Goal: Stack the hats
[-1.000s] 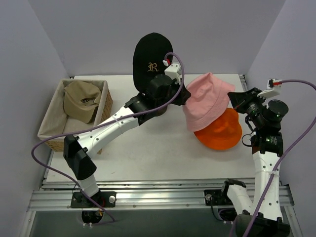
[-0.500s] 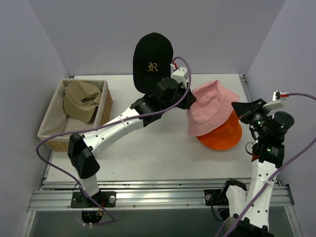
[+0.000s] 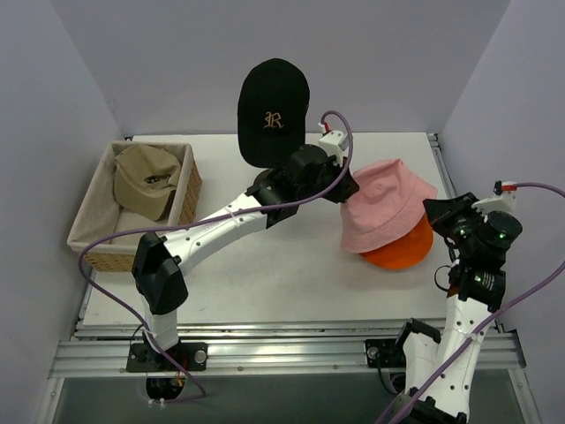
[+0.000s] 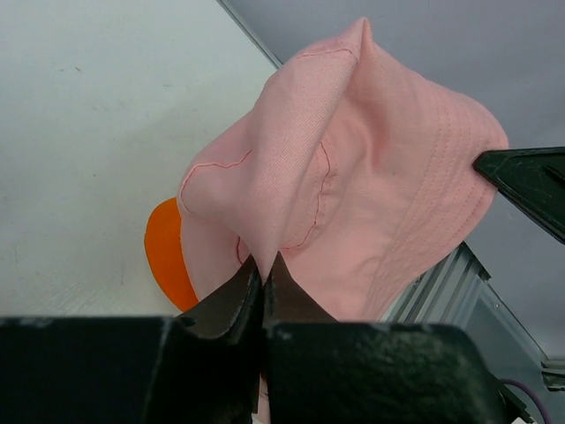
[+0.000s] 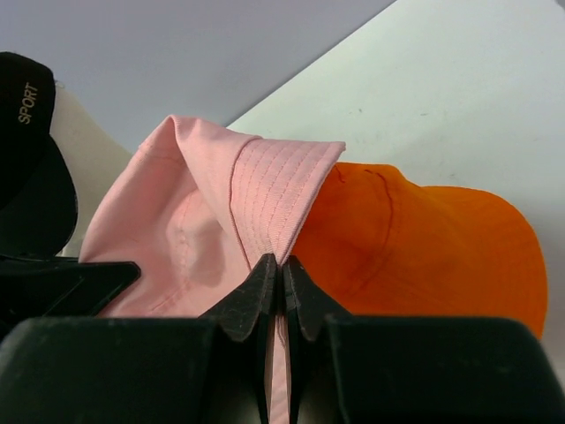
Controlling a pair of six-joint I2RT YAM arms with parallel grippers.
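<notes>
Pale pink hat [image 3: 388, 201]: it is hanging at the right side of the counter [image 3: 265, 265], held from two sides and stretched between both arms. It is sitting directly over the bright orange hat [image 3: 406, 251] and covering most of it. Only the near and right edge of the orange fabric is showing below it in the top view. Whether the pink fabric is resting on the orange hat or hanging just above it cannot be told.

Left end effector [image 4: 264, 263]: its fingers are pressing together with a fold of the pink hat's crown pinched between the tips. No gap is showing.

Right end effector [image 5: 281, 262]: its fingers are likewise closing tight on the pink hat's stitched brim, on the opposite side from the left arm's grip. The orange hat is lying flat on the counter just behind that brim in the right wrist view.

Black cap [image 3: 274, 108]: it is standing upright at the back of the counter, gold "R" facing the camera, behind the left arm and apart from the pink and orange hats. Its support is hidden by the arm.

Tan cap [image 3: 146, 179]: it is lying inside the cloth-lined basket [image 3: 99, 243] at the left edge of the counter, well apart from the other hats.
</notes>
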